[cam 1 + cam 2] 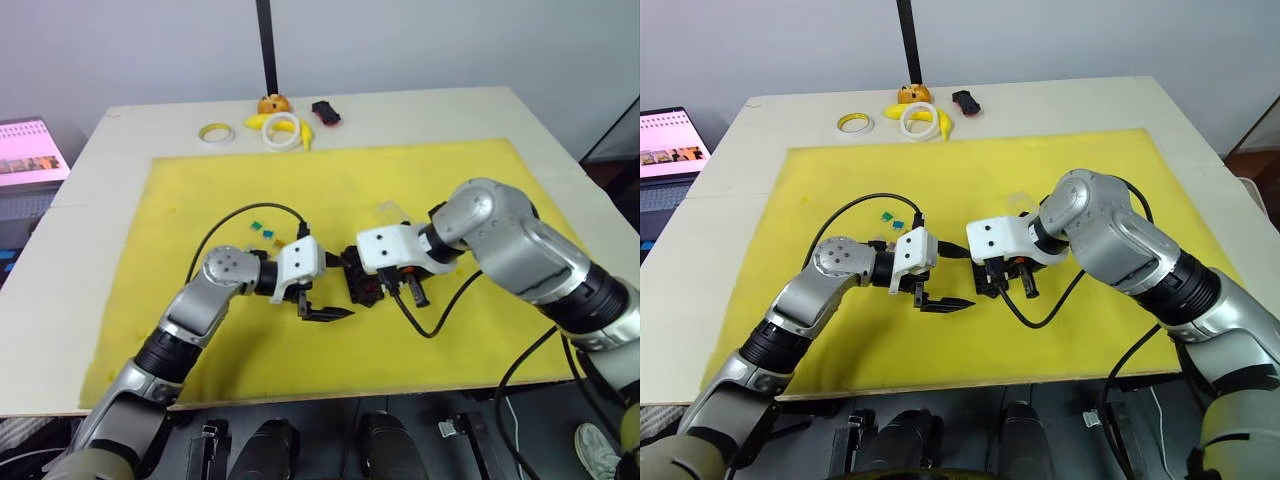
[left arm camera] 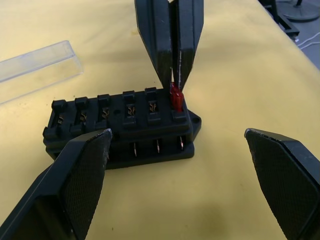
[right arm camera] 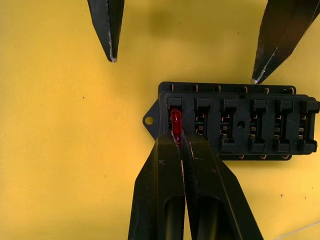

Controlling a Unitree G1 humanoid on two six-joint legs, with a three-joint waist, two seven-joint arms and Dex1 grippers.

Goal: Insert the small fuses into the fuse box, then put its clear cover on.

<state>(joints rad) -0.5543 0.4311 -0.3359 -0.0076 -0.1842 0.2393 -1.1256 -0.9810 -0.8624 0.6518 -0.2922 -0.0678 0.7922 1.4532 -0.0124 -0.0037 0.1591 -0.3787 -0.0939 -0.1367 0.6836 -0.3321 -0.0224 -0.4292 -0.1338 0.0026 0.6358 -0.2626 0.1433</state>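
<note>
Now right gripper pinching red fuse into fuse box, left gripper open alongside.

silver-grey arms w/ black joints, white wrist blocks, black cables, black textured fingers

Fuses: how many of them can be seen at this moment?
4. One red fuse is pinched by the right gripper at the fuse box's end slot. Three fuses, green, blue and orange, lie loose on the yellow mat. The arms may hide others.
</note>
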